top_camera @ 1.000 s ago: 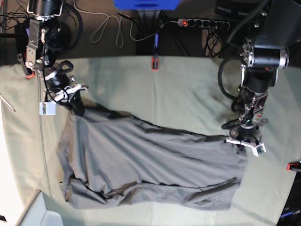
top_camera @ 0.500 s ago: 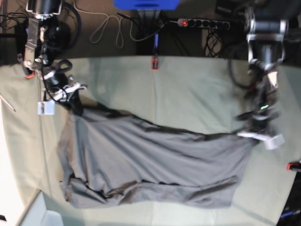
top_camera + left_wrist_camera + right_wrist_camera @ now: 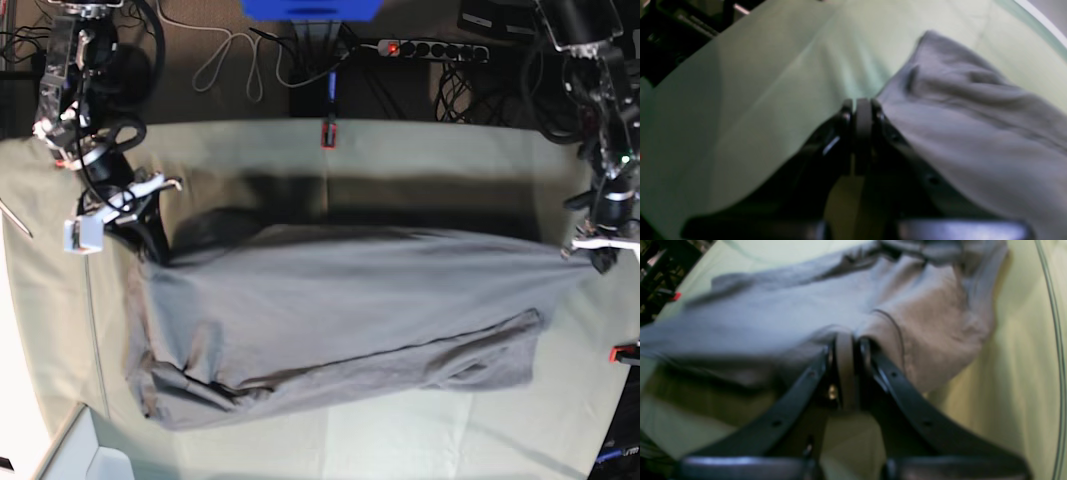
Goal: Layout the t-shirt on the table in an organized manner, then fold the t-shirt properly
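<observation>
The grey t-shirt [image 3: 330,310] hangs stretched wide across the table [image 3: 420,170], its upper edge pulled taut between both grippers. On the right of the base view my left gripper [image 3: 590,248] is shut on the shirt's corner. The left wrist view shows its fingers [image 3: 863,110] pressed together, with the t-shirt [image 3: 973,126] running off to the right. My right gripper [image 3: 150,235], on the left of the base view, is shut on the other upper corner. In the right wrist view its fingers [image 3: 845,346] pinch the t-shirt [image 3: 773,316]. The shirt's lower edge lies wrinkled on the cloth.
Red clamps sit at the table's far edge [image 3: 328,133] and right edge [image 3: 625,352]. Behind the table lie a power strip [image 3: 430,48] and cables. A white object [image 3: 90,455] stands at the bottom left corner. A small white box by the right gripper is part of the arm.
My left gripper closed on the shirt's corner and carried it up and to the right in the base view. The shirt went from slack and slanted to stretched taut. The right gripper shifted slightly.
</observation>
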Controlling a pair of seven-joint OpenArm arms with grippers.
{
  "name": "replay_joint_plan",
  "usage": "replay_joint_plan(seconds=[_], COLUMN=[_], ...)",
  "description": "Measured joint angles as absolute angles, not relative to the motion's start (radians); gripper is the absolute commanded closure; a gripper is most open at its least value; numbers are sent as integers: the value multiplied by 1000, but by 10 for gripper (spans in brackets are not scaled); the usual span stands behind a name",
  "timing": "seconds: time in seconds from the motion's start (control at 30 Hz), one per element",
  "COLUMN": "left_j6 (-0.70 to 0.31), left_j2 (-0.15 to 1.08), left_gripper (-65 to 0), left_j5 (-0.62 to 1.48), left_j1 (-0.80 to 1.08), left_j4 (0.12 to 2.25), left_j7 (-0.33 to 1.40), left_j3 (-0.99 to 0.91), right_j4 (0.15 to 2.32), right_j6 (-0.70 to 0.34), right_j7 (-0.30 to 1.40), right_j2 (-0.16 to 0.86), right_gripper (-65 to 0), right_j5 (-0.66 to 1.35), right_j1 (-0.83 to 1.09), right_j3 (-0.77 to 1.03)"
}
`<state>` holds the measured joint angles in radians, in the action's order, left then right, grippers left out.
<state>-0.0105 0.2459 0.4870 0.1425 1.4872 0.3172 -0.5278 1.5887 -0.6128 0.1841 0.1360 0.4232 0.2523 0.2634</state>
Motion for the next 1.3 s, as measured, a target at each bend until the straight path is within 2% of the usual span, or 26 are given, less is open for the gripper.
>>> replay_joint_plan(seconds=[0.1,0.2,0.33,0.47,0.6,0.77,0.93,1.13,1.3], left_j6=[-3,-2,-14,-2,-7,-6,-3,-5,-7], left_j2=[247,250,272,280,279,276,268,283,295], left_gripper=[0,0,0,0,0,0,0,0,0], left_j5=[484,479,482,484,486,480,484,488,477], left_j1=[125,0,-201,-306,-316,-178,-105,-185,-376], left_j4=[1538,1526,1518,1511,1512,1511,1537,1531,1410], left_j7=[307,334,404,472,476,469,485,482,467], left_j3=[-544,-540,-522,-528,-527,-535,-622,-633,-527], right_j4=[1623,1658,1691,1689,1688,1691,1792,1817,1671], right_j6=[-613,-611,-615,-616,-616,-618,-621,-624,-627], right_j7=[204,228,400,475,462,476,464,474,477], right_j2=[152,167,167,168,197,189,192,194,196], right_gripper=[-4,-4,-3,-3,-4,-1,-1,-3,-4], right_j5=[415,419,429,423,427,418,423,427,425], right_j1=[225,112,-42,-74,-41,74,137,55,-125], right_j3=[261,263,276,321,322,308,313,310,271])
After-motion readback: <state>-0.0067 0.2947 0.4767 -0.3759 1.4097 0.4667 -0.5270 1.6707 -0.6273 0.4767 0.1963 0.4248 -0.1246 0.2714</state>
